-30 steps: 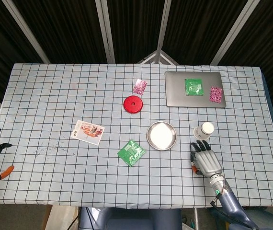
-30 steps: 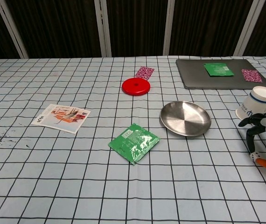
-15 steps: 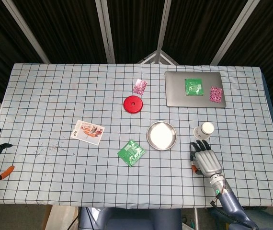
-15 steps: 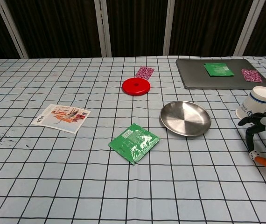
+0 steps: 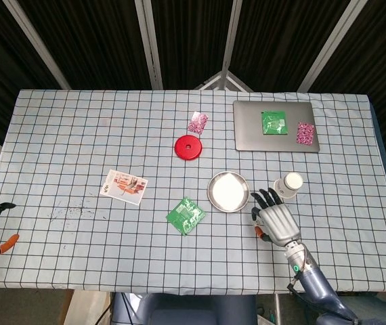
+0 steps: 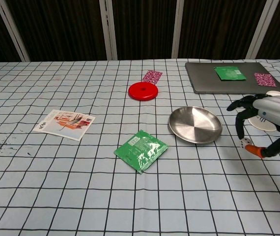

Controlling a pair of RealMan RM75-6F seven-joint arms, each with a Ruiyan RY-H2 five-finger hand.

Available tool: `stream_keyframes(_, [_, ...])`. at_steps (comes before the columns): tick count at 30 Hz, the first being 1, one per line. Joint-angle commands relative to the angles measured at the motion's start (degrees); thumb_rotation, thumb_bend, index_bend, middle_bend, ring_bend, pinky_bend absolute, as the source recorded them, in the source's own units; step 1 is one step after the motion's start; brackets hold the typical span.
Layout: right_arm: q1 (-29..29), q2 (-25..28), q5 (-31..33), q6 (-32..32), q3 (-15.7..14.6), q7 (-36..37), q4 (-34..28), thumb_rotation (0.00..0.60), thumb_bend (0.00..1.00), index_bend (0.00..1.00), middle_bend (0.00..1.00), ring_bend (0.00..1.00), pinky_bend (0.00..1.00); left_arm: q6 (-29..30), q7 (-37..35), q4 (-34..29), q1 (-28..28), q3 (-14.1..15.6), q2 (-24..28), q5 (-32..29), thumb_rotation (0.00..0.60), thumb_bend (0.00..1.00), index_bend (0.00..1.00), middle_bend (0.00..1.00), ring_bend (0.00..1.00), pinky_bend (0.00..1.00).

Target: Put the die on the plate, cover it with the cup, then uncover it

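Head view: right hand (image 5: pixel 275 220) hovers between round steel plate (image 5: pixel 228 191) and paper cup (image 5: pixel 290 183).
Its fingers curl down, apparently pinching a small white die (image 6: pixel 243 142) just right of the shiny, shallow plate; checked cloth covers the tabletop (image 5: pixel 78 135).
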Motion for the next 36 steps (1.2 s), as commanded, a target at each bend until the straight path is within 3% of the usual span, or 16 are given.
stream_keyframes(1, [3.24,-1.96,2.66,-2.28,2.78,-2.9,-0.97,0.6,0.41,0.58,0.14,0.08,0.0,-0.21,-0.38,0.03,-0.08,0.04,0.17,-0.03,0.6,0.26,0.31,0.0,0.0,0.13])
stream_keyframes(11, [11.31,-14.17,8.9,-5.55,9.45,-2.31,10.98,0.6,0.41,0.58,0.14,0.09,0.0,-0.86,-2.43,0.69,-0.54,0.09,0.73,0.11,0.6,0.26,0.31,0.0,0.0,0.13])
stream_keyframes(17, [13.45,-17.0,10.01,-6.83,9.99,-0.5,17.37,0.6,0.41,0.58,0.14,0.09,0.0,-1.62,-2.45,0.78,-0.89,0.25,0.71,0.1,0.6,0.26,0.31,0.0,0.0,0.13])
stream_keyframes(36, [14.88,-17.52,10.81,-8.45,9.17,4.68,24.03,0.6,0.41,0.58,0.14,0.09,0.0,-2.07,-1.19,0.42,-1.04,0.43,0.51,-0.14,0.6,0.26,0.31,0.0,0.0,0.13])
